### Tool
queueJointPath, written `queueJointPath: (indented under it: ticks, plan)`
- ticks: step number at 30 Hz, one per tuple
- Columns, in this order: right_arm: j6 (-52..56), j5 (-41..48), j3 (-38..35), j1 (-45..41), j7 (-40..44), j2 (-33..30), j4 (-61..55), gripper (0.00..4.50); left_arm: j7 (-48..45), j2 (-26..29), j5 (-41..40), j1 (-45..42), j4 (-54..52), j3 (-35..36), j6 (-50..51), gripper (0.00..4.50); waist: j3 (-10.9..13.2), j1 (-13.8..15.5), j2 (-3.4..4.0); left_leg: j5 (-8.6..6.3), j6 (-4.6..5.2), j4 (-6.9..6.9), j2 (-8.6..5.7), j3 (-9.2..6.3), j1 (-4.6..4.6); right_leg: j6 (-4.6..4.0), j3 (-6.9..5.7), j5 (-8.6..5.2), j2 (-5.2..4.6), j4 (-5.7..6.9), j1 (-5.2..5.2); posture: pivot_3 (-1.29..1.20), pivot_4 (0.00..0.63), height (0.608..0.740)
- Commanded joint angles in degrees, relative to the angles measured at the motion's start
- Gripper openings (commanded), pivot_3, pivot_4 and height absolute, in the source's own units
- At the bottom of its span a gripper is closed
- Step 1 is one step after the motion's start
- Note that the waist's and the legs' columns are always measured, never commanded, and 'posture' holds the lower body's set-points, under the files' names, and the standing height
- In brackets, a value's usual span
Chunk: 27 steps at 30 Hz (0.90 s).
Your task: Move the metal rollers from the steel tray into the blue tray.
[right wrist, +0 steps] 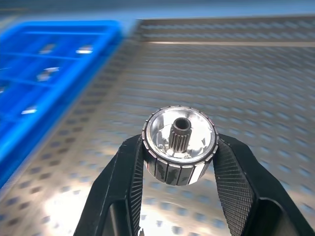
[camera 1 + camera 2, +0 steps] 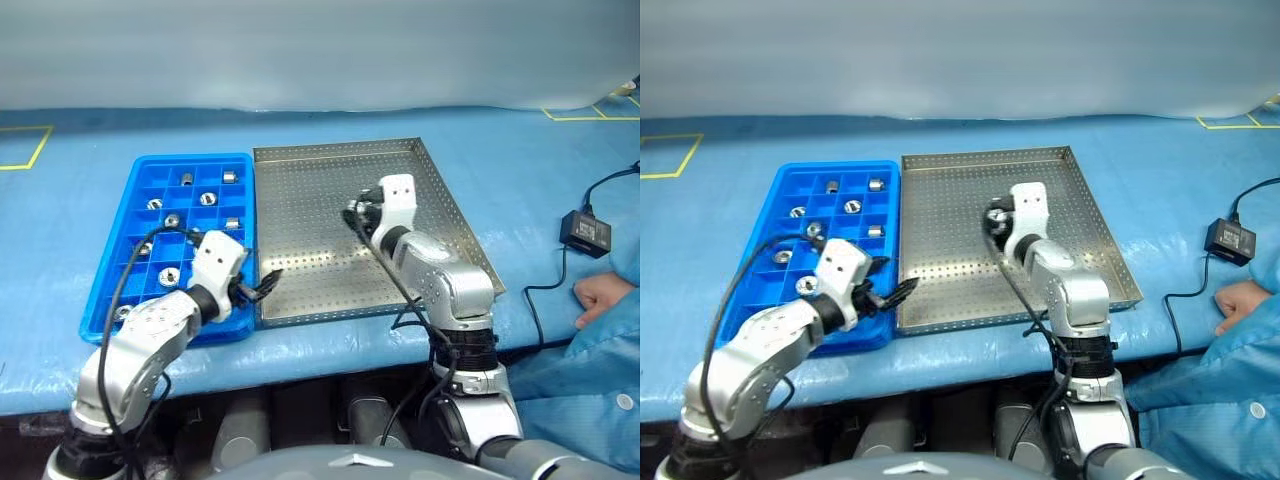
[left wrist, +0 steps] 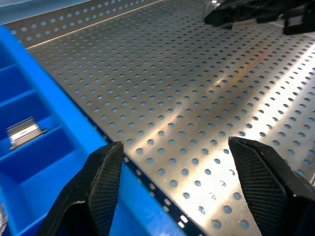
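We have one metal roller (image 1: 179, 146) clamped in our right gripper (image 1: 179, 169), above the steel tray (image 2: 300, 180). The blue tray (image 2: 150, 180) lies at nine o'clock. Our left gripper (image 3: 177, 172) hangs apart, empty. The pinch is shallow; a jolt could drop the roller.

From my seat, the left tool (image 2: 268, 283) and its arm cover the near corner of the blue tray (image 2: 140, 180), so I can't read those compartments. The metal rollers (image 2: 208, 199) in the other compartments are clear enough to count. A person's hand (image 2: 603, 296) is cut off by the edge.
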Motion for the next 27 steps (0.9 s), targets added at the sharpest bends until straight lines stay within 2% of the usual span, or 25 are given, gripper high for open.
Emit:
queueJointPath:
  ticks: [1, 3, 8, 18, 24, 27]
  plan:
    - [-0.37, 3.83, 5.67, -1.67, 6.49, -0.11, -3.87, 1.73, 1.61, 0.68, -0.05, 1.99, -5.28, 7.27, 0.76, 3.73, 0.00, 0.28, -0.01, 0.00, 0.00, 0.00, 0.00, -0.03, 0.02, -0.01, -0.02, -0.01, 0.00, 0.00, 0.03, 0.13, 0.150, 0.740]
    - [-0.75, 4.15, 9.15, -2.82, 8.39, 0.65, -2.61, 1.73, 2.72, 0.48, 0.07, 3.71, -6.66, 10.80, 1.60, 3.73, 0.00, 0.54, -0.01, 0.00, -0.01, 0.04, -0.02, -0.06, 0.02, -0.01, -0.01, -0.01, -0.04, -0.01, 0.05, 0.15, 0.150, 0.740]
    - [-3.03, 2.15, 14.20, -4.87, 9.16, 2.76, 2.79, 1.73, 3.95, -0.33, -0.30, 5.71, -8.82, 12.66, 2.88, 3.73, -0.02, 1.96, -0.05, 0.00, -0.01, 0.16, -0.06, 0.02, 0.01, 0.03, -0.03, 0.01, -0.19, -0.01, 0.06, 0.19, 0.150, 0.740]
    - [-7.04, -0.40, 17.20, -6.02, 10.82, 5.48, 12.91, 1.73, 5.34, -2.65, -0.70, 6.18, -10.12, 10.97, 3.55, 3.73, -0.03, 3.67, -0.08, 0.00, -0.01, 0.13, -0.07, 0.03, -0.04, 0.02, -0.09, 0.01, -0.21, -0.04, 0.02, 0.23, 0.150, 0.740]
    - [-10.32, -2.40, 16.41, -5.92, 9.46, 6.28, 13.35, 3.67, 5.56, -3.68, -0.64, 4.71, -9.07, 8.05, 3.54, 3.73, -0.03, 3.83, -0.08, 0.00, -0.01, 0.12, -0.07, 0.03, -0.04, 0.02, -0.10, 0.01, -0.20, -0.04, 0.02, 0.22, 0.150, 0.740]
    - [-11.30, -3.11, 14.86, -5.55, 8.24, 5.64, 11.02, 3.67, 5.36, -3.75, -0.36, 3.61, -8.09, 6.57, 3.46, 3.73, -0.03, 3.80, -0.08, 0.00, -0.01, 0.12, -0.07, 0.03, -0.04, 0.02, -0.10, 0.01, -0.20, -0.04, 0.02, 0.21, 0.150, 0.740]
